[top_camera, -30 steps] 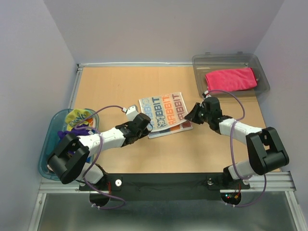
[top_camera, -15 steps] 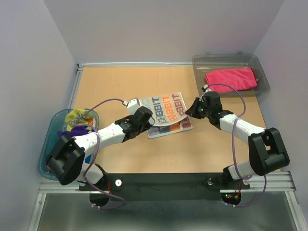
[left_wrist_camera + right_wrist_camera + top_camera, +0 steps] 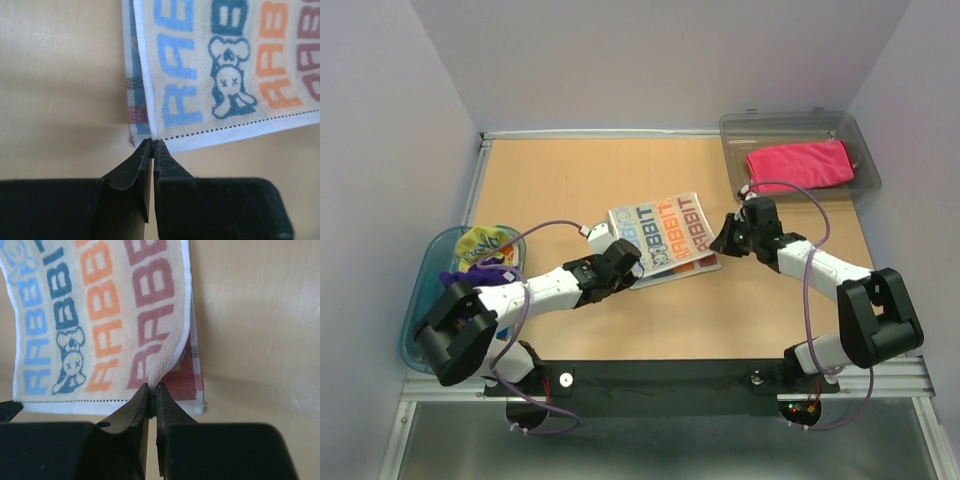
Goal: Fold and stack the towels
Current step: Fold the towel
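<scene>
Towel (image 3: 665,235) | near corners pinched by left hand (image 3: 152,144) | right hand (image 3: 153,388)

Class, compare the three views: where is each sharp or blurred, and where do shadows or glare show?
Top external view: soft, even light, all sharp, faint shadows on the table. Left wrist view: the lettered towel reads clearly; the black fingers are dark and featureless. Right wrist view: towel equally clear, pale sheen on the table at right.
</scene>
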Motion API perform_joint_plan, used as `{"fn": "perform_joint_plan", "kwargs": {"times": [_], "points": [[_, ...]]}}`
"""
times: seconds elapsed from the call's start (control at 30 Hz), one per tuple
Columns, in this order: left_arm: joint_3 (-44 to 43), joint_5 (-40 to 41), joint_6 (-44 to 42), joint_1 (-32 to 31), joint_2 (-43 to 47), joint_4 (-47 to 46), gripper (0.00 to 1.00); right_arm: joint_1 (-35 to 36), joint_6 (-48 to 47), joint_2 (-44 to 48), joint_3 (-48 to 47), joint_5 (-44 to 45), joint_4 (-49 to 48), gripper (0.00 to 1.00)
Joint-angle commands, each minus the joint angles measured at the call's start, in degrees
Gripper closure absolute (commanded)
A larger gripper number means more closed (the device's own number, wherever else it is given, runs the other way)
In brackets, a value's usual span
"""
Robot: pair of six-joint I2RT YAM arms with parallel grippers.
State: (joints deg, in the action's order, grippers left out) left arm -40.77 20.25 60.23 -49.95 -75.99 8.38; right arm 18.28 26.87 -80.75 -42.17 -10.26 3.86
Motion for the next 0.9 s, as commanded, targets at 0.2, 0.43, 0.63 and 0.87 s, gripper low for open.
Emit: {"fn": "perform_joint_plan", "kwargs": {"times": [0.2, 0.43, 0.63, 0.87], "points": [[2.0, 1.4, 1.6, -0.2, -7.8, -2.3, 0.93, -0.2, -2.4, -3.2, 2.3, 2.3, -0.7, 0.94], [2.7, 0.9, 1.6, -0.3, -8.2, -2.5, 0.91, -0.1, -2.7, -3.7, 2.5, 2.9, -0.6, 0.89], [2.5, 0.8, 1.1, -0.6, -7.2, -2.3, 0.92, -0.2, -3.4, -2.0, 2.1, 6.8, -0.1, 0.84], [2.1, 0.3, 0.5, -1.0, -7.1, -2.2, 0.9, -0.1, -4.1, 3.1, 2.1, 16.1, 5.4, 0.68]]}}
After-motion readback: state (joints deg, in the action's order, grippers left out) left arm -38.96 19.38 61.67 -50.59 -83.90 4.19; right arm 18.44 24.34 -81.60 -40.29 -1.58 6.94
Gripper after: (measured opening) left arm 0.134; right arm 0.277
